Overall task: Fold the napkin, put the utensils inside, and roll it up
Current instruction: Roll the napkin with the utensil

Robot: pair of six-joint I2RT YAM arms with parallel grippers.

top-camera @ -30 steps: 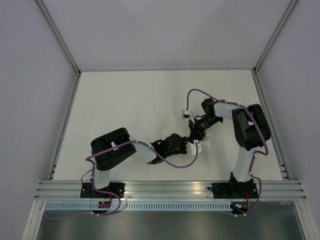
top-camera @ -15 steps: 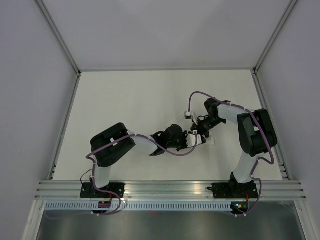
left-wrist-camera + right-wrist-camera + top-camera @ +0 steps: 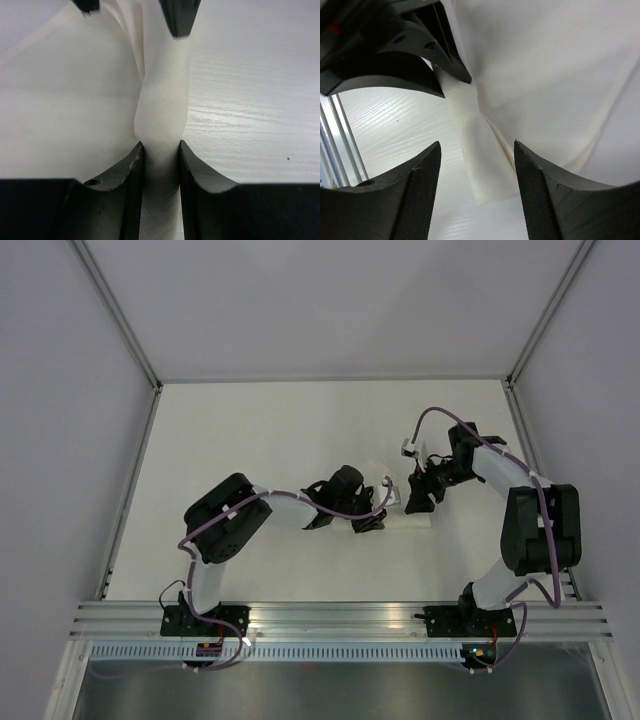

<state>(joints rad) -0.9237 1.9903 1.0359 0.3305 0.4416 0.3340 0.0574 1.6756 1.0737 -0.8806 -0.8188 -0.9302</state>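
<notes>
The napkin (image 3: 160, 130), twisted into a strip right of centre on the surface (image 3: 250, 100), is pinched in the left end effector (image 3: 160, 150). The right end effector (image 3: 476, 144) hangs over it, spread wide. The right one sits higher in the frame than a second ago.

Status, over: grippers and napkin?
Left gripper shut on twisted napkin fold. Right gripper open, close by. Knife not seen. No obstruction seen.

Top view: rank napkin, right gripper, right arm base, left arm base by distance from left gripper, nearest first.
1. napkin, pinched by the left gripper.
2. right gripper, just right of it.
3. right arm base, near edge, right.
4. left arm base, near edge, left.
</notes>
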